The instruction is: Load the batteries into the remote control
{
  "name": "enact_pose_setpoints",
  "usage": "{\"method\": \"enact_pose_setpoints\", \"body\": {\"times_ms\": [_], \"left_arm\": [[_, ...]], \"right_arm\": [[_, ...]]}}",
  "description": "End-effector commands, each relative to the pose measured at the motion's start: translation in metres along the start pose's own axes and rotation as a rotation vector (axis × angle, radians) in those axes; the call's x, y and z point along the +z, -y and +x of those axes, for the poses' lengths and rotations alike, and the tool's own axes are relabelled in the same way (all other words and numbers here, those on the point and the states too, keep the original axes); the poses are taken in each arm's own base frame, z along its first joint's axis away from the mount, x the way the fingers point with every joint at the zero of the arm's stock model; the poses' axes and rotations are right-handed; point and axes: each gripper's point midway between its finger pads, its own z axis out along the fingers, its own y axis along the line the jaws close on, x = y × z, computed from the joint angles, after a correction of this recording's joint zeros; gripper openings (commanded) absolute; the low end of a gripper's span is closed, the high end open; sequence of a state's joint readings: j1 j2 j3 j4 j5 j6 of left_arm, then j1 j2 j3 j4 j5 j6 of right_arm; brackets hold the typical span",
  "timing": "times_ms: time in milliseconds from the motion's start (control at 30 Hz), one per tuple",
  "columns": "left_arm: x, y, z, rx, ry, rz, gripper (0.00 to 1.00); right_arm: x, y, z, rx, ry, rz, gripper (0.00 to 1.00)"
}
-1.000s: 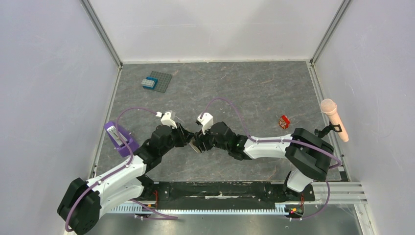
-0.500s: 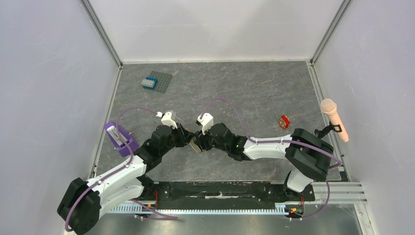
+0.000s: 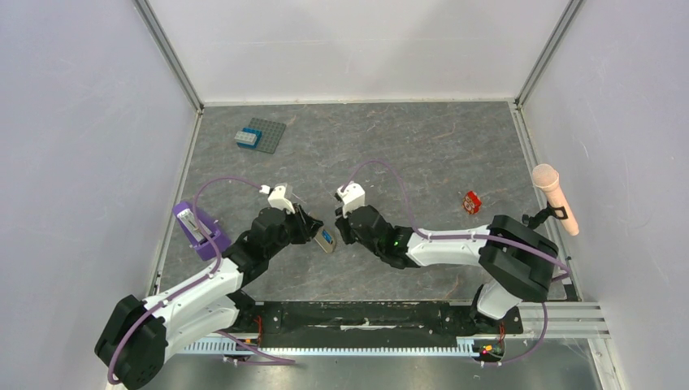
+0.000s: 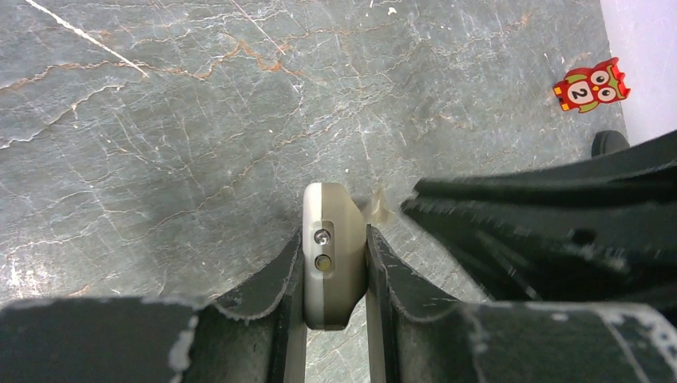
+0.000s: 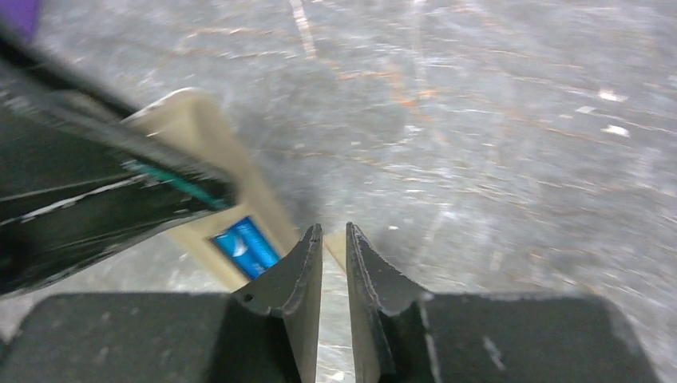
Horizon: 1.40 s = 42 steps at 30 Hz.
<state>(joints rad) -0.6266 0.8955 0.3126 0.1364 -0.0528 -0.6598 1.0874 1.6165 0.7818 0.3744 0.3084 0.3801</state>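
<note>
My left gripper (image 3: 315, 231) is shut on the remote control (image 3: 327, 240), holding it on edge just above the table. In the left wrist view the remote (image 4: 331, 209) sits squeezed between the two fingers (image 4: 275, 275), its end face with two small round parts toward the camera. In the right wrist view the remote's tan back (image 5: 199, 132) shows a blue battery (image 5: 246, 247) lying in the recess. My right gripper (image 5: 334, 235) is just right of the remote, jaws almost together with nothing between them; it also shows in the top view (image 3: 341, 230).
A small red-and-white owl piece (image 3: 471, 201) lies right of centre, also in the left wrist view (image 4: 591, 85). A grey studded plate with a blue brick (image 3: 260, 134) is at the far left. A purple holder (image 3: 195, 227) sits by the left edge. A pink microphone (image 3: 555, 197) stands at the right rim.
My right gripper has drawn back to the right, off the remote, uncovering the blue battery in the recess. My left gripper still holds the remote in about the same place.
</note>
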Motion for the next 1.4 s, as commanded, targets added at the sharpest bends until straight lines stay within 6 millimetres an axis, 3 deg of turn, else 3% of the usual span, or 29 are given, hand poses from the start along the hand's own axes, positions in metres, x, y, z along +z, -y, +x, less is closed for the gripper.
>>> {"method": "enact_pose_setpoints", "body": {"times_ms": [0, 100, 300, 500, 633, 800, 1133, 1267, 1367], "left_arm": [[-0.002, -0.014, 0.01, 0.068, -0.031, -0.048, 0.02], [-0.001, -0.013, 0.009, 0.067, -0.028, -0.048, 0.02], [-0.003, -0.013, 0.004, 0.052, -0.019, -0.059, 0.02], [-0.003, -0.011, 0.002, -0.03, 0.011, -0.061, 0.02], [-0.002, -0.01, 0.0, -0.092, 0.025, -0.06, 0.02], [-0.002, -0.008, -0.004, -0.116, 0.044, -0.064, 0.03], [-0.003, -0.007, -0.005, -0.116, 0.041, -0.062, 0.03], [-0.003, -0.007, -0.006, -0.113, 0.043, -0.063, 0.03], [-0.003, -0.008, -0.005, -0.111, 0.042, -0.063, 0.03]], "right_arm": [[-0.018, 0.042, -0.031, 0.061, 0.119, 0.213, 0.18], [-0.022, 0.038, -0.035, 0.064, 0.126, 0.182, 0.2], [-0.024, 0.03, -0.017, 0.041, 0.011, 0.124, 0.32], [-0.028, 0.064, -0.001, 0.046, -0.097, 0.185, 0.53], [-0.017, 0.083, 0.01, -0.098, -0.225, 0.093, 0.63], [-0.001, 0.096, 0.03, -0.34, -0.39, 0.012, 0.64], [0.013, 0.086, 0.056, -0.394, -0.499, -0.131, 0.64], [0.015, 0.087, 0.063, -0.374, -0.522, -0.131, 0.57], [0.01, 0.085, 0.073, -0.343, -0.582, -0.174, 0.45]]}}
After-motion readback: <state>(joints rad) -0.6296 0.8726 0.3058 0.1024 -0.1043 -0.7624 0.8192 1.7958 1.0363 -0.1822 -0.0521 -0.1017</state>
